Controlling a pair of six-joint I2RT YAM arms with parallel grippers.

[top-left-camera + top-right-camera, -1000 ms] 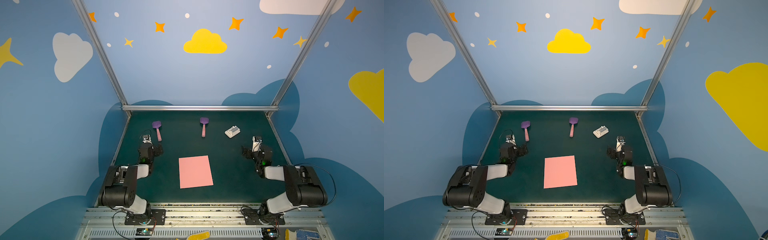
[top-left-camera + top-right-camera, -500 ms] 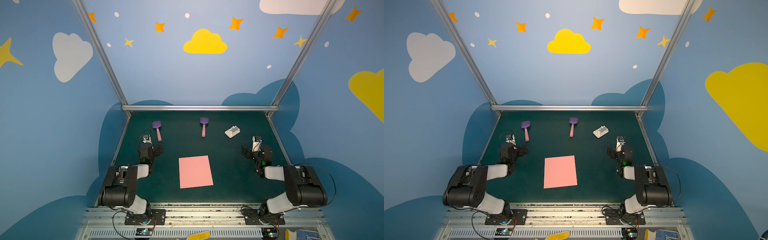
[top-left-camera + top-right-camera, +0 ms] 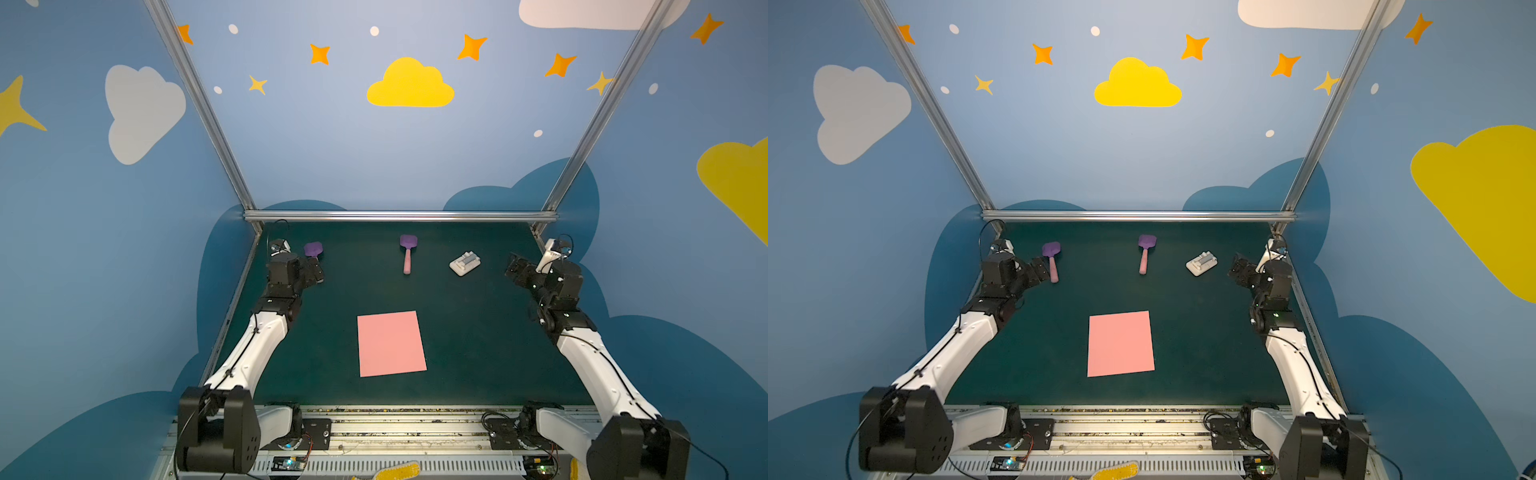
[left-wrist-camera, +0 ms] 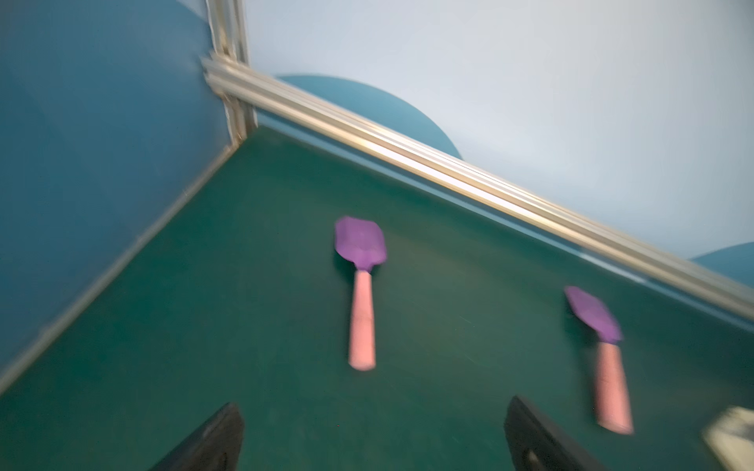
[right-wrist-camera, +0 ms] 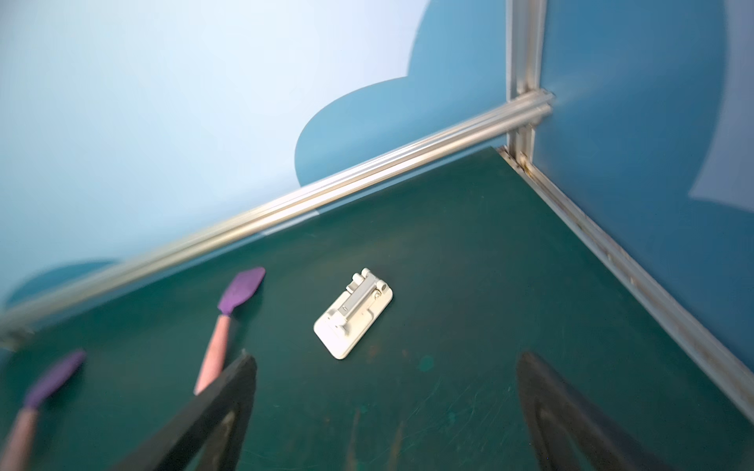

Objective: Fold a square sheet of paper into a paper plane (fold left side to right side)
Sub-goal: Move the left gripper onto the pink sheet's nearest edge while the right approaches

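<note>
2 arms [image 3: 963, 345] outstretched, left tool [image 3: 1039, 268], right tool [image 3: 1239, 267] gaping

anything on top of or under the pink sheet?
Nothing lies on the square sheet of paper; it sits flat on the green mat. Its underside is covered, so anything beneath cannot be seen.

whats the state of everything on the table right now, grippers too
square sheet of paper: flat, unfolded, untouched
left gripper: open, empty
right gripper: open, empty
spatula by left gripper: lying flat, untouched
centre spatula: lying flat, untouched
white block: lying flat, untouched
</note>
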